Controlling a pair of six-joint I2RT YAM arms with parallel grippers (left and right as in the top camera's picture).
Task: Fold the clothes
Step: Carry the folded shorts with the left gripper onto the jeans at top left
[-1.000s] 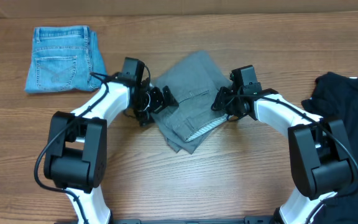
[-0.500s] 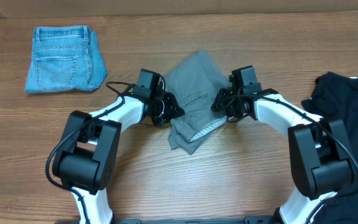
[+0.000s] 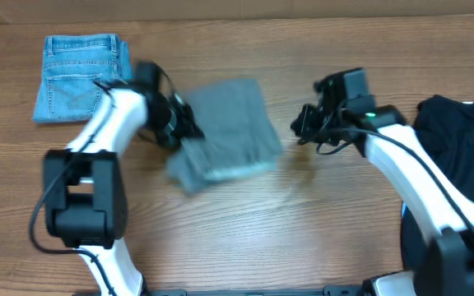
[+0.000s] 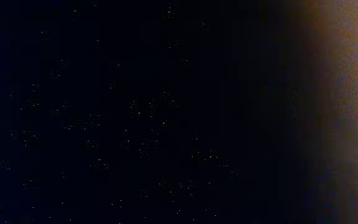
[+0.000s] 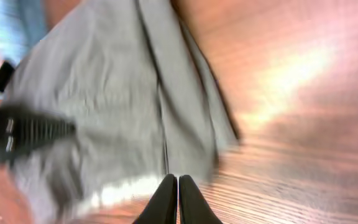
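The clothes (image 3: pixel 229 123), plain grey shorts, lie as a blurred, roughly square bundle at mid-table in the overhead view. My left gripper (image 3: pixel 181 131) sits at their left edge, shut on the fabric. The left wrist view is almost all dark, so its fingers do not show there. My right gripper (image 3: pixel 300 130) hovers to the right of the clothes, apart from them. In the right wrist view its fingers (image 5: pixel 178 186) are pressed together with nothing between them, and the clothes (image 5: pixel 104 112) spread beyond them on the wood.
Small light-blue denim shorts (image 3: pixel 81 76) lie folded at the back left. A black garment heap (image 3: pixel 459 131) covers the right edge of the table. Bare wood (image 3: pixel 245 238) runs along the front. The left arm's black gripper reaches into the right wrist view.
My left gripper shut on the clothes' left edge and lifted it, pulling them to the left. My right gripper let the fabric go and drew back to the right.
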